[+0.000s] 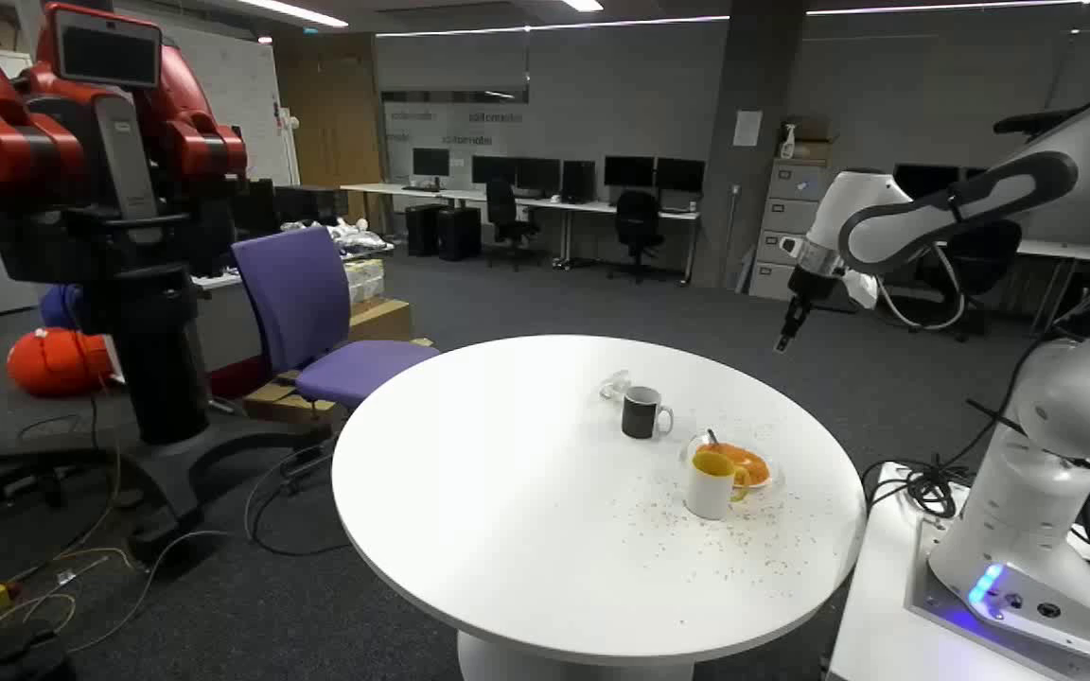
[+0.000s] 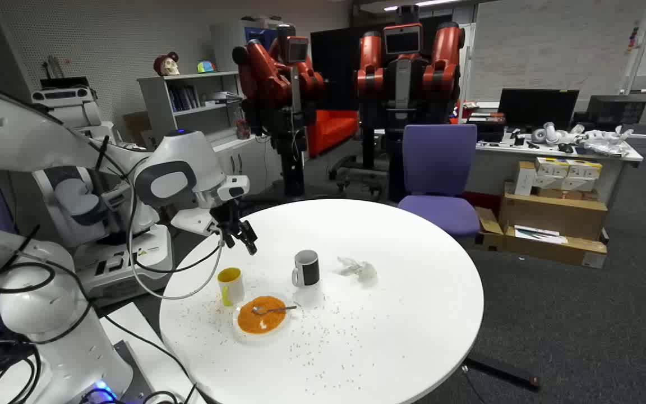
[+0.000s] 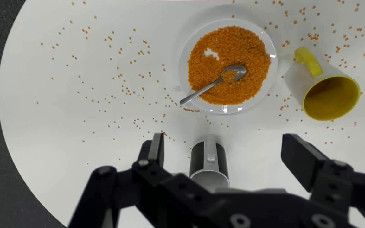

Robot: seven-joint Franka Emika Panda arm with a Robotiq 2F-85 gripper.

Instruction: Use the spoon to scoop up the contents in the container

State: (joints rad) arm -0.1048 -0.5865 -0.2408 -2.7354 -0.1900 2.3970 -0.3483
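The spoon (image 3: pixel 215 82) lies in the shallow dish (image 3: pixel 220 109), its head bedded in the orange grains (image 3: pixel 225 58) and its handle crossing the rim toward eight o'clock in the wrist view; that overhanging end presumably serves as the place to grasp. From where I stand, the claw (image 3: pixel 223 146) hangs above the worktop (image 1: pixel 507 492), jaws wide apart and holding nothing, apparently poised for the handle. The yellow-lined mug (image 3: pixel 325 91) just beside the dish at three o'clock and the black-and-white mug (image 3: pixel 210 163) near it at six seem placed to leave scooping room.
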